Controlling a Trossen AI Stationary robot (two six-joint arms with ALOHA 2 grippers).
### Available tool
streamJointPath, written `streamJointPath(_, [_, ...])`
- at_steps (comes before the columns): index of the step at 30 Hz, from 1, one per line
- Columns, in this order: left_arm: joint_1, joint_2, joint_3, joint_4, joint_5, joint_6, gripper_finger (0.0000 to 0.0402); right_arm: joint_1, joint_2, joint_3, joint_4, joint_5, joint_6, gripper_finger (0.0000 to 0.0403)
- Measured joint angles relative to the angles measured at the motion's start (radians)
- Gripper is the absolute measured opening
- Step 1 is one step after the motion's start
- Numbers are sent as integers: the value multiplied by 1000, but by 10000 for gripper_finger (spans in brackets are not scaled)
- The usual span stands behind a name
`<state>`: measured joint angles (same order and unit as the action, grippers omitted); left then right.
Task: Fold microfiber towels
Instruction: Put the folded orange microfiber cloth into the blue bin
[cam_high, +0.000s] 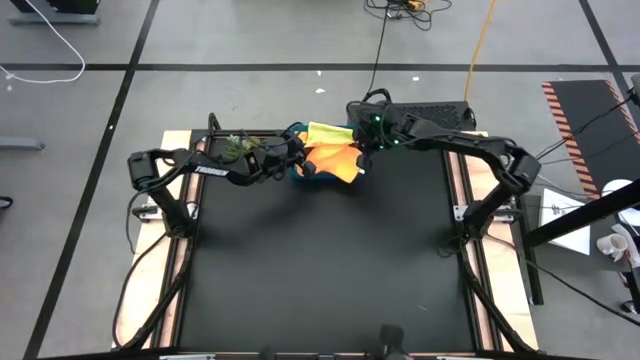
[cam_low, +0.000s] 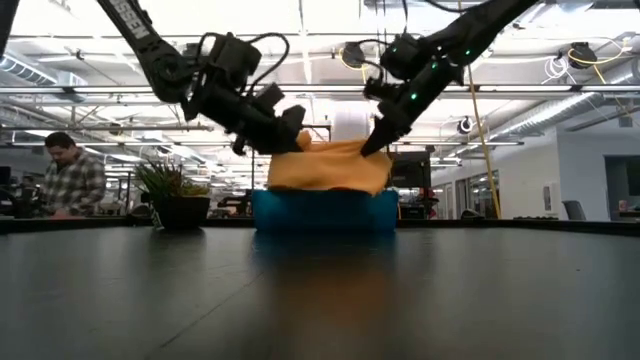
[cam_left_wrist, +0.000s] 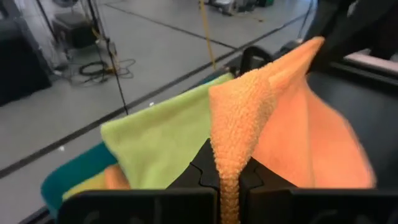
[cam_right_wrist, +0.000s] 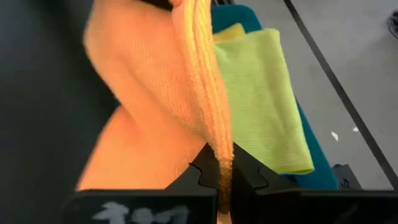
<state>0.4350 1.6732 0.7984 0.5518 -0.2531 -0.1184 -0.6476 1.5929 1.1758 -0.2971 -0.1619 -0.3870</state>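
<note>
An orange microfiber towel (cam_high: 335, 160) hangs over the teal tray (cam_low: 325, 212) at the table's far edge, held up between my two grippers. My left gripper (cam_high: 303, 152) is shut on its left part, my right gripper (cam_high: 362, 148) is shut on its right part. A lime green towel (cam_left_wrist: 155, 140) and a yellow one (cam_high: 328, 132) lie in the tray behind it. The blue towel is hidden. My left gripper pinches a fold of the orange towel's edge (cam_left_wrist: 231, 163) between its two fingers, coming slanting down from the table's left. The towel hangs below, its lower part on the tray. My right gripper pinches the orange towel's edge (cam_right_wrist: 222, 160), folded, between its two fingers, coming slanting down from the right. The cloth spans toward the left gripper and hangs over the tray.
A small potted plant (cam_low: 178, 195) stands left of the tray at the far edge. The black mat (cam_high: 320, 270) spreads toward the near edge. A person (cam_low: 68, 178) stands in the room beyond the table's far left.
</note>
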Motion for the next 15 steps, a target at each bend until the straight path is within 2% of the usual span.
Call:
streamJointPath(9, [84, 122, 0, 55, 33, -74, 1, -19, 128, 31, 96, 55, -33, 0])
streamJointPath(15, [129, 160, -1, 102, 45, -31, 18, -20, 199, 31, 170, 92, -63, 15])
